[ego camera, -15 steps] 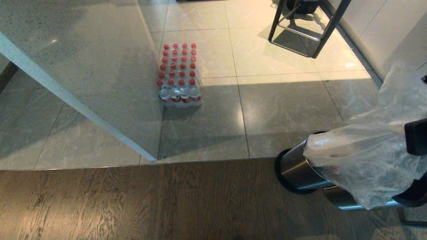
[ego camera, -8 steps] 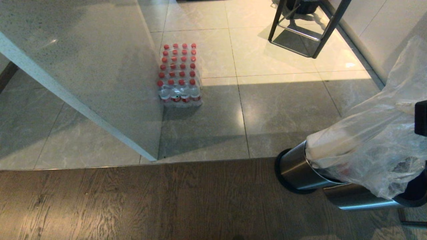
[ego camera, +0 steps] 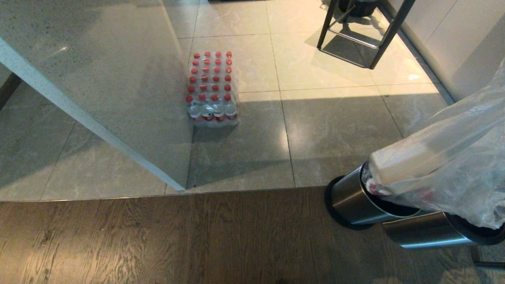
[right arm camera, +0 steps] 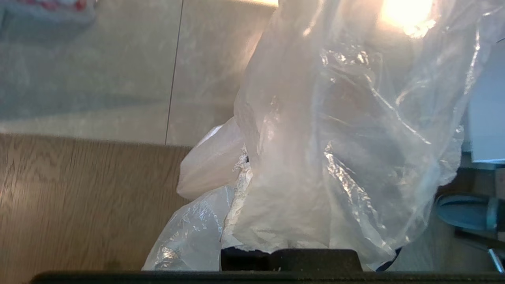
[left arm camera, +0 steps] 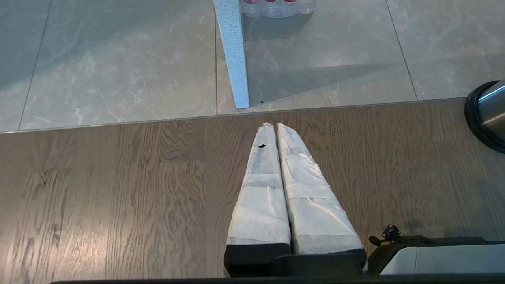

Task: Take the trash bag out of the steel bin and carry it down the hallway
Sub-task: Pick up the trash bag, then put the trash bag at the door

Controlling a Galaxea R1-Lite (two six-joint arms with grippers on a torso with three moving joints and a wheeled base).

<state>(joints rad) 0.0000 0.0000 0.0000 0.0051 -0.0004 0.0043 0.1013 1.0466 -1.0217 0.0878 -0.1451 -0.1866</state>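
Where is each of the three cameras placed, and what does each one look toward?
Head view: high, looking down at floor, bottle pack, steel bin, trash bag; no robot body shows.
Left wrist view: low over wood floor; shut left end effector shows.
Right wrist view: behind the bag; right end effector hidden.
Shared: bin in head and left views.

The left gripper [left arm camera: 273, 126] is closed above the wood floor [left arm camera: 118, 189]. The steel bin [left arm camera: 489, 114] stands off to one side.
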